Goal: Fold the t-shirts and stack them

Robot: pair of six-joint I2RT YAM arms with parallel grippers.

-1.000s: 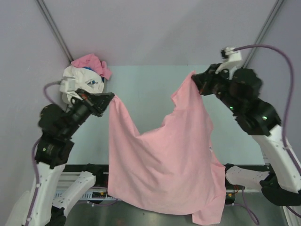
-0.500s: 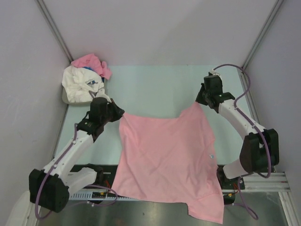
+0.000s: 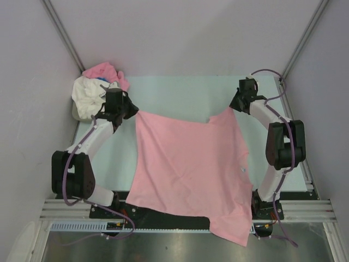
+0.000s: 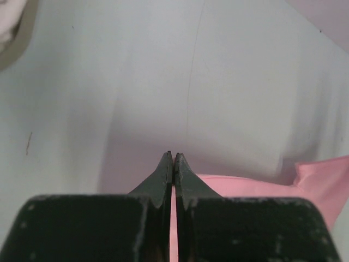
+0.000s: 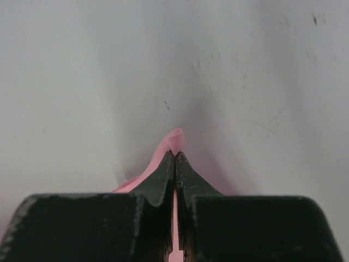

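Note:
A light-pink t-shirt (image 3: 188, 169) is held stretched out over the table, its far edge still in the air and its near side hanging past the near edge. My left gripper (image 3: 132, 111) is shut on its far left corner; pink cloth (image 4: 256, 185) shows between and beside the closed jaws (image 4: 173, 158). My right gripper (image 3: 233, 107) is shut on the far right corner, and a small fold of pink cloth (image 5: 175, 139) pokes out past the fingertips (image 5: 174, 155). Both arms are stretched far forward and low. At the far left corner lie a crumpled white t-shirt (image 3: 87, 95) with a blue print and a bunched pink t-shirt (image 3: 103, 71).
The pale table (image 3: 180, 93) is walled by grey panels at the back and both sides. The heap of unfolded shirts sits close to my left gripper. The metal rail of the arm bases (image 3: 305, 207) runs along the near edge.
Both arms have swung down and forward, carrying the pink shirt from hanging in the air to being stretched out low over the table. Both grips have held.

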